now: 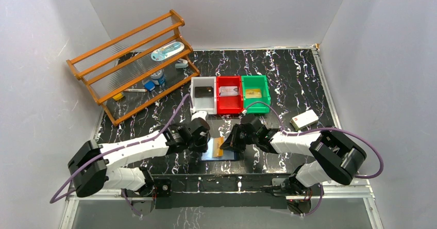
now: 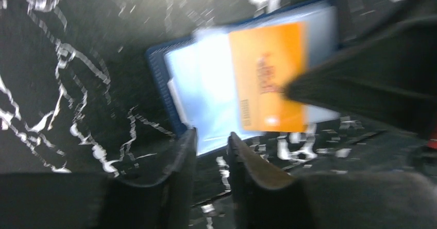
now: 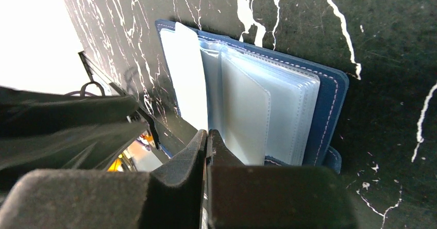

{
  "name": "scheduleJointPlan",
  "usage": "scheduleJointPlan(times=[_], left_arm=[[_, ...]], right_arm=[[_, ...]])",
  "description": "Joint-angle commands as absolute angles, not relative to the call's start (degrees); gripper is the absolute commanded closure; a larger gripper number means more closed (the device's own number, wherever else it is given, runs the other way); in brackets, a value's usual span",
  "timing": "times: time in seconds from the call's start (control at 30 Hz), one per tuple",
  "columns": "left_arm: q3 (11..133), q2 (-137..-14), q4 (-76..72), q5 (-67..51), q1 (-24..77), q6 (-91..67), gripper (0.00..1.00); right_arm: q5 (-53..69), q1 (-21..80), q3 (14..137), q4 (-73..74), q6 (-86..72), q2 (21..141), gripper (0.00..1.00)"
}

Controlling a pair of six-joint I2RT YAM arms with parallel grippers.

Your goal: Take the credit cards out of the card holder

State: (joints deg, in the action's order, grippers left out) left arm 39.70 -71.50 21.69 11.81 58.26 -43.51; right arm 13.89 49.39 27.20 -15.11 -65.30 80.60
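Note:
The card holder (image 1: 227, 154) lies open on the black marble table between my two grippers, navy outside and light blue inside (image 2: 206, 100), with clear pockets fanned out (image 3: 268, 110). An orange-gold credit card (image 2: 268, 77) stands partly out of it (image 1: 219, 147). My right gripper (image 1: 233, 140) is shut on that card's edge, its jaws pressed together (image 3: 207, 136). Its dark finger reaches the card in the left wrist view (image 2: 360, 84). My left gripper (image 1: 205, 138) sits at the holder's left edge, jaws a little apart and empty (image 2: 211, 146).
Behind the holder stand a white bin (image 1: 195, 103) with a black card (image 1: 204, 90), a red bin (image 1: 229, 105) with a silvery card (image 1: 228, 90) and a green bin (image 1: 256, 107) with a gold card (image 1: 253, 93). A white block (image 1: 304, 119) lies at the right. A wooden rack (image 1: 134, 64) stands at the back left.

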Motion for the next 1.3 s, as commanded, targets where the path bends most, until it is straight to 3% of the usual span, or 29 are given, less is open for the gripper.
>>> scheduleJointPlan(times=[0.0, 0.07, 0.3, 0.67, 0.9, 1.1, 1.27], left_arm=[[45.3, -66.8, 20.1, 10.8, 58.5, -39.8, 0.65], [44.2, -67.4, 16.3, 10.5, 58.4, -39.0, 0.61], [37.4, -76.0, 8.8, 6.5, 57.4, -46.6, 0.7], [30.3, -76.8, 4.2, 6.5, 55.7, -49.4, 0.72], [30.5, -77.5, 4.0, 6.3, 55.6, -49.4, 0.76], [30.6, -78.0, 4.2, 6.0, 55.7, -49.4, 0.79], [29.8, -76.8, 4.6, 6.9, 55.6, -50.1, 0.79]], right_arm=[[14.5, 48.8, 27.1, -15.5, -64.3, 80.7, 0.92], [14.0, 48.9, 26.9, -15.4, -64.9, 80.7, 0.92], [11.9, 48.5, 25.8, -14.8, -65.5, 79.1, 0.91], [14.6, 48.3, 27.1, -14.3, -65.1, 79.1, 0.88], [16.9, 48.2, 25.9, -20.3, -67.7, 79.4, 0.71], [16.4, 48.2, 26.2, -21.9, -68.7, 81.8, 0.75], [15.0, 48.2, 26.7, -18.7, -67.4, 81.3, 0.86]])
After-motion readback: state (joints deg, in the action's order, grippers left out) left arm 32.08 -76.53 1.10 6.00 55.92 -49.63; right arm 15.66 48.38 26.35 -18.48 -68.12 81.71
